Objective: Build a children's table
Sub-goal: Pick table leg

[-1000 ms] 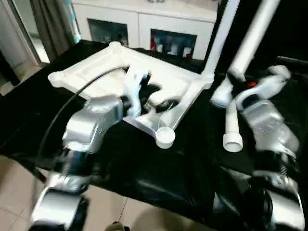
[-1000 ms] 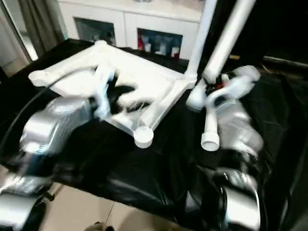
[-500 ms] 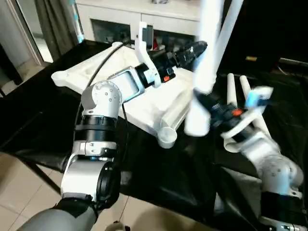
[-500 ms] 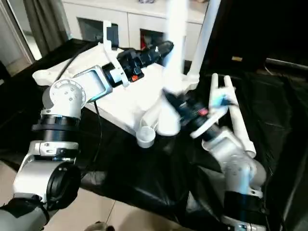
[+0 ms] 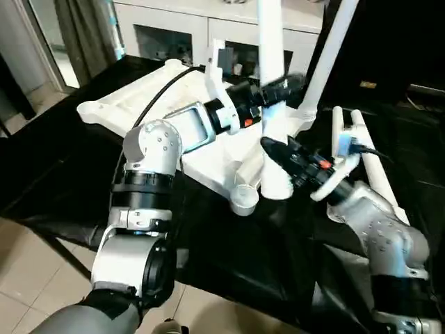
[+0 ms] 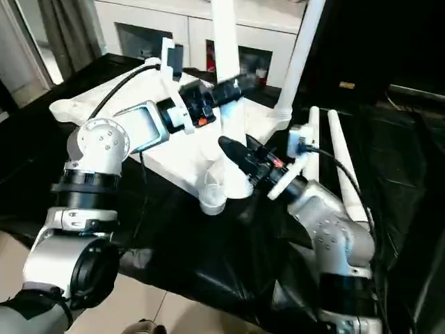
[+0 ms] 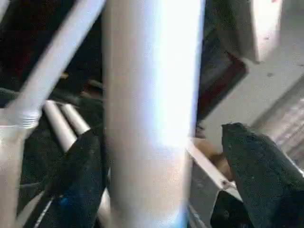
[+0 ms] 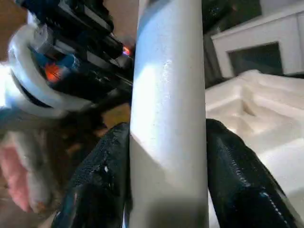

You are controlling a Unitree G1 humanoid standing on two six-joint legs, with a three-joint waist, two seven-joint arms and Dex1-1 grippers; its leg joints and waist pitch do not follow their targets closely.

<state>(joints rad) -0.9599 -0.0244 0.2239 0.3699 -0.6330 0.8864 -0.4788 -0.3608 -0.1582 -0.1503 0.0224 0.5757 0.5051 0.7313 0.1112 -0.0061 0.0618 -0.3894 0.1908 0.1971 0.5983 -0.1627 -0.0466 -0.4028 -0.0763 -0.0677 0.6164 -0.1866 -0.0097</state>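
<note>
Since the earlier frame, the right arm has swung in to the tabletop (image 5: 139, 111), and the leg (image 5: 271, 76) now stands upright.

Left eye: right hand (image 5: 277, 154) grips that leg low, above the near corner socket (image 5: 243, 198); left hand (image 5: 281, 87) brackets it higher. A 2nd leg (image 5: 330, 52) stands in the far socket; 2 legs (image 5: 365, 153) lie on the black bench (image 5: 229, 257).

Left wrist: fingers (image 7: 251, 166) straddle the leg, gap on 1 side, not yet clamped.

Right wrist: fingers (image 8: 102, 175) press both sides of the leg.
</note>
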